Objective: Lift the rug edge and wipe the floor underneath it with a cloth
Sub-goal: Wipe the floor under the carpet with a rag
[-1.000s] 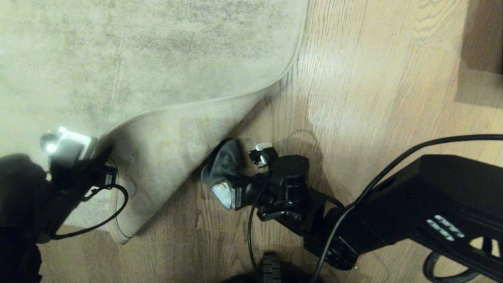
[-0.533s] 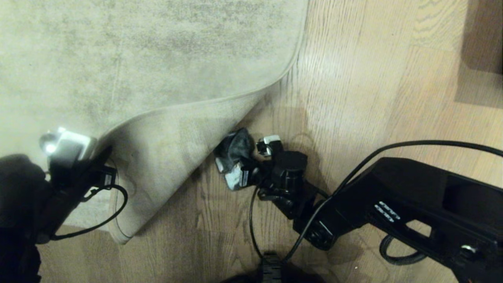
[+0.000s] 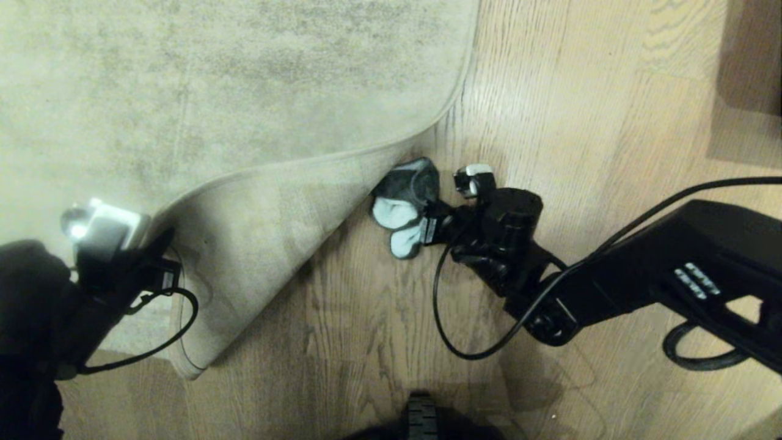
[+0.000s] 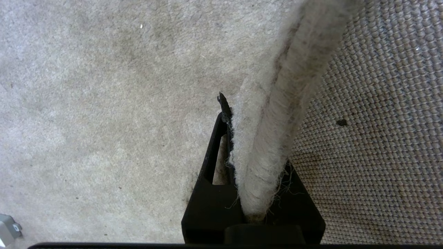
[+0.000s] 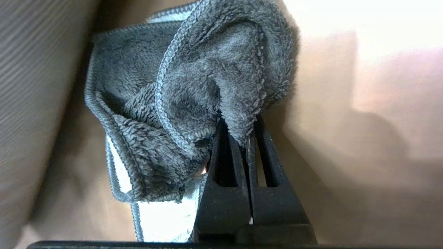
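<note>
Right gripper (image 5: 246, 138) clamps one cloth (image 5: 193, 93); left gripper (image 4: 249, 152) pinches one rug (image 4: 273, 114).

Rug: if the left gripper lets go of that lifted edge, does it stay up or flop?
Likely flops: the rug bends in a soft curve from the left gripper to the floor. Woven backing looks textured, so probably little sliding. Edge looks thin, probably light to hold.

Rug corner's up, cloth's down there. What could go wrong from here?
1. The left gripper pinches only the rug edge; a slip would drop the flap onto the cloth.
2. The right gripper holds one cloth fold; dragging on the floor might pull it free.
</note>
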